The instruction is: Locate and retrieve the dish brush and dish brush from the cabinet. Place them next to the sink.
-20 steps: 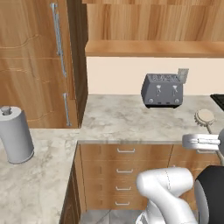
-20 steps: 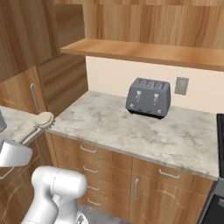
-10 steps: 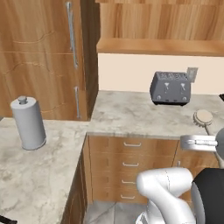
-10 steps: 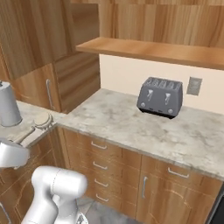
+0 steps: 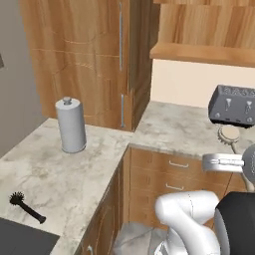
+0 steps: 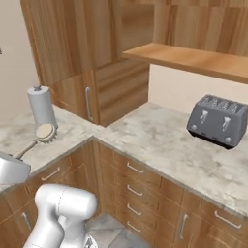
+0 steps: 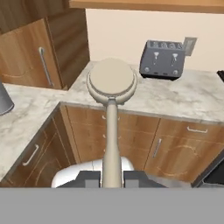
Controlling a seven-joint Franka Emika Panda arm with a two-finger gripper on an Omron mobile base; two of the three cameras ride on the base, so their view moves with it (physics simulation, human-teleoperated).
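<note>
Beige dish brush (image 7: 111, 83) clamped in end effector (image 7: 110, 180), held level w/ head fwd.

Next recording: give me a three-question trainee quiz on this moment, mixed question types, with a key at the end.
1. True or false: the gripper is shut on the beige dish brush, handle between its fingers.
2. Multiple choice: where is the black dish brush?
A. on the shelf ledge
B. lying on the counter, near the dark sink corner
C. on top of the toaster
3. Fill in: the grey cylinder standing upright on the counter by the tall cupboard is a ____ holder.

Key
1. True.
2. B.
3. Paper towel; it looks like a roll on a stand, though I cannot be sure.
</note>
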